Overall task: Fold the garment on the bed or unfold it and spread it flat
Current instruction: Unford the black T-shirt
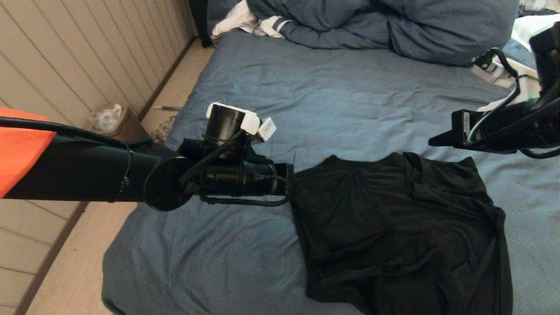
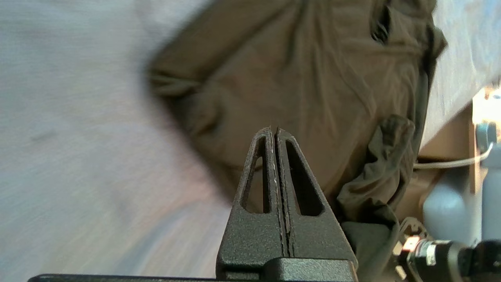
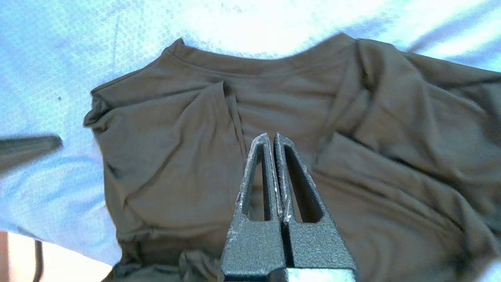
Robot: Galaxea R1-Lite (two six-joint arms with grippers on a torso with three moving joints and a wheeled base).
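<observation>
The garment [image 1: 393, 227], a plain black T-shirt, lies crumpled and partly folded on the bed [image 1: 245, 245], near its front edge, with part of it hanging over that edge. My left gripper [image 1: 291, 175] reaches in from the left to the garment's left edge. It is shut and holds nothing, its tips [image 2: 273, 129] above the dark cloth [image 2: 313, 78]. My right gripper [image 1: 431, 143] hovers over the garment's far right corner, pointing left. It is also shut and empty, with its tips [image 3: 271, 135] above the wrinkled shirt [image 3: 176, 156].
A bulky blue-grey duvet [image 1: 393, 26] and a white cloth with dark stripes [image 1: 258, 22] lie at the far end of the bed. Left of the bed run a strip of floor, a panelled wall and a small bin [image 1: 109, 120].
</observation>
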